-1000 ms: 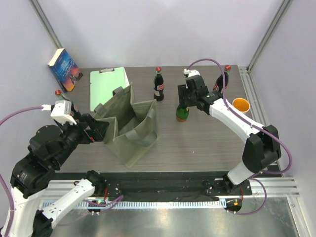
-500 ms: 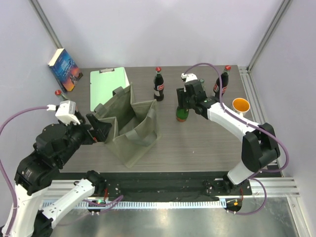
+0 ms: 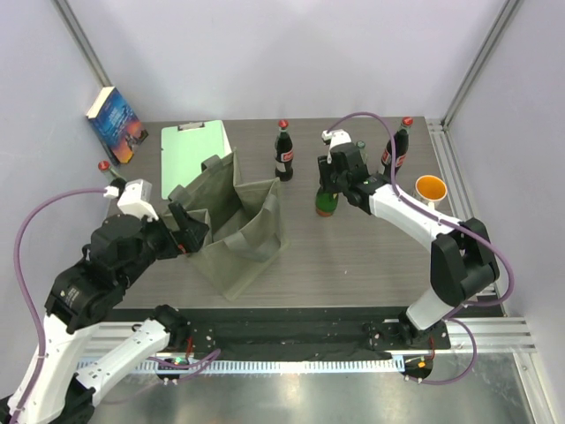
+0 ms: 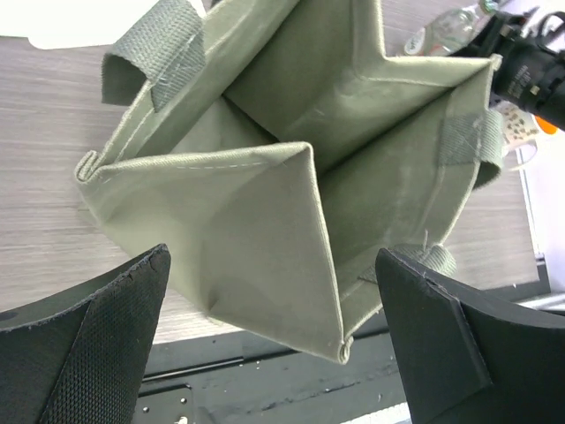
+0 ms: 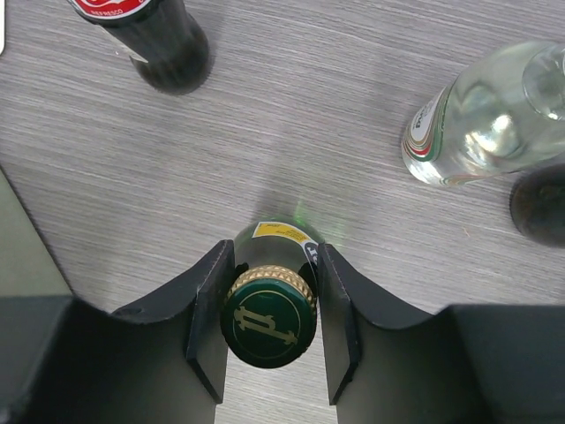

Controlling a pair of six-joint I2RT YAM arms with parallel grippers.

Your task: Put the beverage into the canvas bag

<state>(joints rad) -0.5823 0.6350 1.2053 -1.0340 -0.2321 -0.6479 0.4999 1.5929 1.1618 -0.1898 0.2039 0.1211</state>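
The canvas bag [image 3: 234, 225] stands open at centre-left, olive-grey with sides folded inward; it fills the left wrist view [image 4: 291, 168]. My left gripper [image 3: 188, 231] is open at the bag's left near side. Its wide-spread fingers straddle the bag's near corner [image 4: 340, 340] without touching it. A green beverage bottle [image 3: 327, 203] with a gold-collared green cap [image 5: 267, 320] stands upright right of the bag. My right gripper [image 3: 339, 170] is shut on its neck from above, one finger [image 5: 207, 309] on each side of the cap.
A cola bottle [image 3: 283, 152] stands behind the bag, another [image 3: 396, 147] at the far right, with a clear bottle [image 5: 481, 110] beside it. An orange cup [image 3: 431, 187] is on the right, and a mint clipboard [image 3: 188, 155] and a book [image 3: 116, 124] at the far left.
My left gripper has moved right, up to the bag's left side. My right gripper has shifted slightly over the green bottle's neck, and the bottle has not moved.
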